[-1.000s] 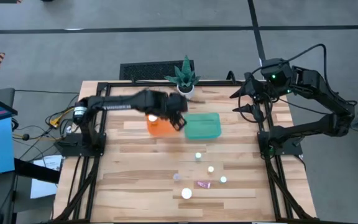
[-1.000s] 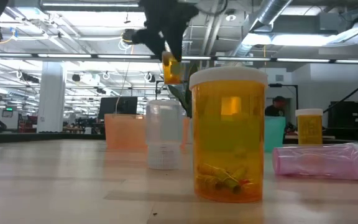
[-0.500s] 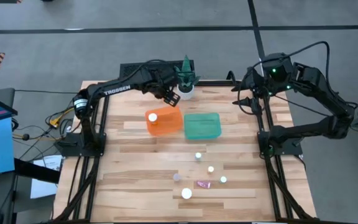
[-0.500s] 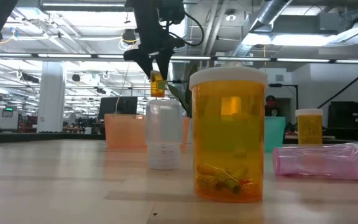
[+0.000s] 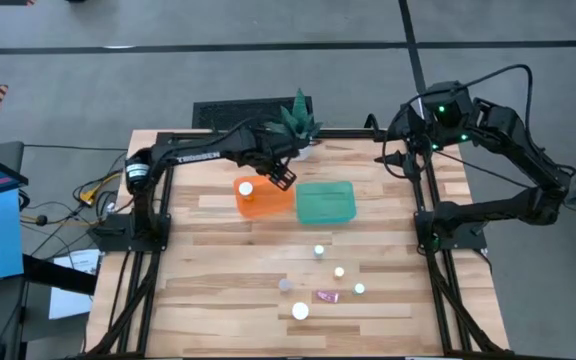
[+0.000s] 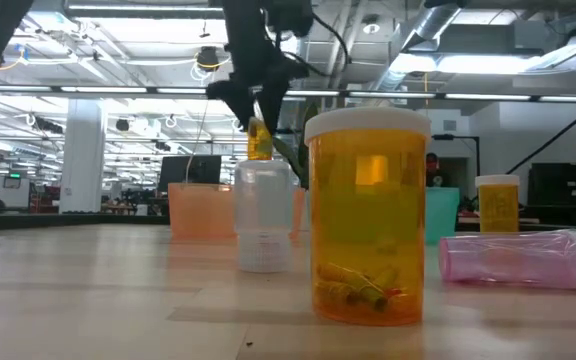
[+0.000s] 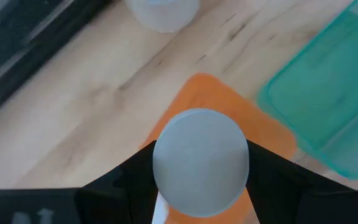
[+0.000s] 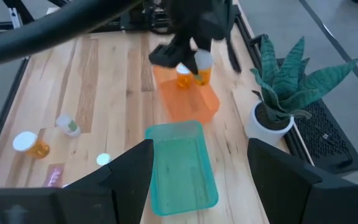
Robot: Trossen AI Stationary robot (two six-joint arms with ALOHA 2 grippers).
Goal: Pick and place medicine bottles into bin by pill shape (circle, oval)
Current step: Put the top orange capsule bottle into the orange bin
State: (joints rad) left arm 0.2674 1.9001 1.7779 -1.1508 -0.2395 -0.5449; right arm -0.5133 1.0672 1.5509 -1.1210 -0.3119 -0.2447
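Observation:
My left gripper [image 5: 280, 172] is shut on a small orange medicine bottle with a white cap [image 7: 201, 155]. It hovers over the far right corner of the orange bin [image 5: 265, 200]; the bottle also shows in the low view [image 6: 258, 140] and the right wrist view [image 8: 202, 68]. Another white-capped bottle [image 5: 246, 187] stands in the orange bin. The teal bin [image 5: 326, 203] lies right of it. Several more bottles [image 5: 319, 251] stand on the near table, and a pink one [image 5: 326, 296] lies on its side. My right gripper [image 8: 194, 186] waits open, high at the far right. My left gripper pinches the bottle between its two fingers [image 7: 129, 180], one on each side just under the white cap [image 7: 166, 186]. The fingers come from above, pointing down. The bottle hangs roughly upright below them, cap up, lifted clear above the orange bin.
A potted plant [image 5: 296, 122] in a white pot stands at the far edge, just beyond my left gripper. Dark frame rails [image 5: 158, 250] run along the table's left and right sides. Bare wood lies between the bins and the loose bottles.
My left gripper, holding the bottle throughout, has swung from over the orange bin toward the far edge near the plant. It has then come back toward the bin's far right corner and a little down. The bottle in the bin and those on the table have stayed put.

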